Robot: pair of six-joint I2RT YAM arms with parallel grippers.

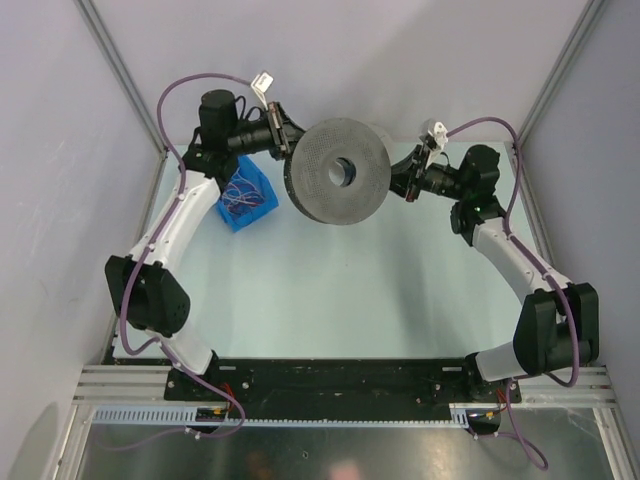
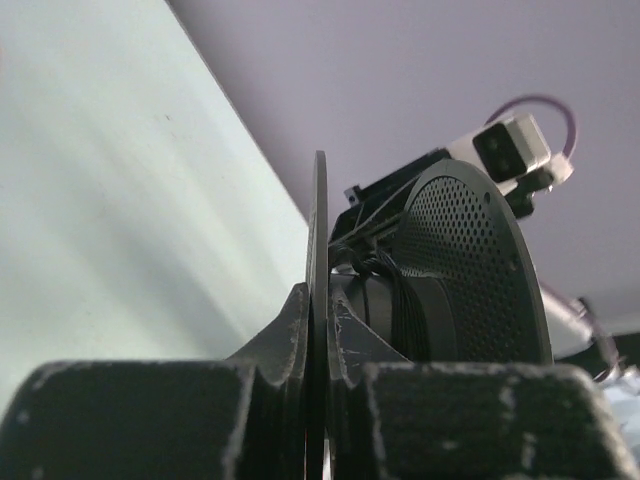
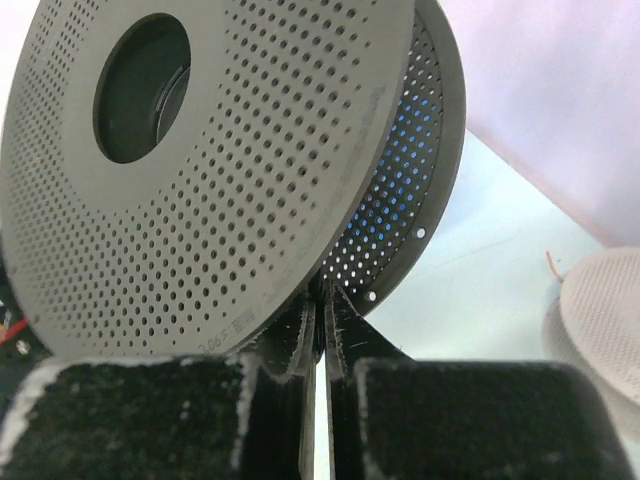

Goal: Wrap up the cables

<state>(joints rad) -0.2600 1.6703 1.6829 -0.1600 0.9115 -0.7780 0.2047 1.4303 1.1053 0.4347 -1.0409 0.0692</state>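
Far back, left end effector (image 1: 285,152) and right end effector (image 1: 397,178) pinch spool (image 1: 318,198) rims.

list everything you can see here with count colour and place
spool: one, dark grey, held between both grippers, far middle
wound cord: few turns, black, on the spool's hub
bin: one, blue, on the table by the left arm
loose cords: a tangle, pinkish and white, in the bin
disc: one, pale grey, perforated, low right of the right wrist view
table: one, pale green
left gripper: one, black, shut on a spool flange
right gripper: one, black, shut on a spool flange
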